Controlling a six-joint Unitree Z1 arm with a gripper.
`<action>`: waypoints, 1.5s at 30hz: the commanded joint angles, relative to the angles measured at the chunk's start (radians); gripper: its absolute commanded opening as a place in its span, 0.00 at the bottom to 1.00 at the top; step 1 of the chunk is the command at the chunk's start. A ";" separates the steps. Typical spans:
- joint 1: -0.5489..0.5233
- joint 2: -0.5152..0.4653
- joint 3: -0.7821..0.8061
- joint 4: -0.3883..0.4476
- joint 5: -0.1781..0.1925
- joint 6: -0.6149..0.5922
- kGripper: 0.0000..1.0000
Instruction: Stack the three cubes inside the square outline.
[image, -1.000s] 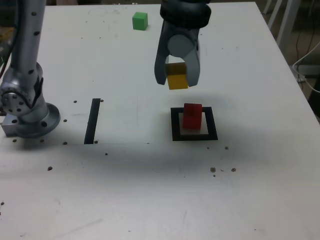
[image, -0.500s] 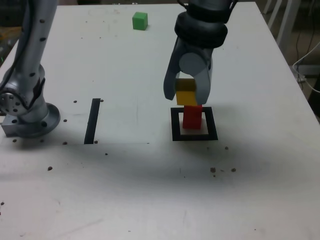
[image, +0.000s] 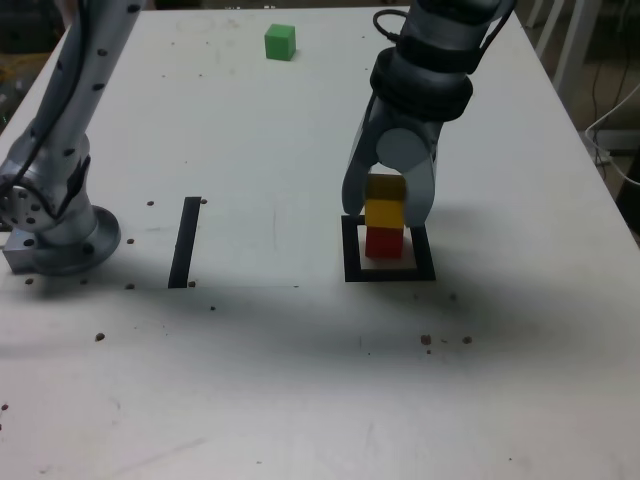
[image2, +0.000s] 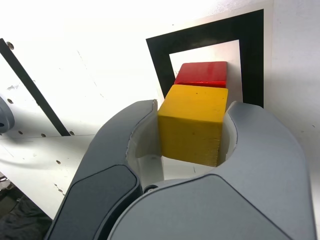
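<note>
Yellow cube (image2: 192, 122) sits clamped between the gripper's (image2: 192, 107) fingers, apparently just above the red cube (image2: 202, 73).

A white table (image: 270, 380) carries the green cube (image: 280, 42), red cube (image: 384, 243), square outline (image: 352, 262) and black strip (image: 185, 243).

Wrist view: bright illumination; the table (image2: 115, 65) is washed out to near white beyond the fingers (image2: 270, 150), with a glossy sheen on the red cube (image2: 202, 74) beyond the fingertips. Exterior view: moderately lit and slightly soft; a broad, diffuse shadow crosses the table nearer the camera than the fingers.
</note>
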 joint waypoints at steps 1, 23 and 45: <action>0.000 0.008 -0.004 0.003 -0.002 0.002 0.28; 0.025 -0.060 0.041 -0.001 0.033 -0.003 0.99; 0.515 -0.239 0.127 0.042 0.150 0.035 0.99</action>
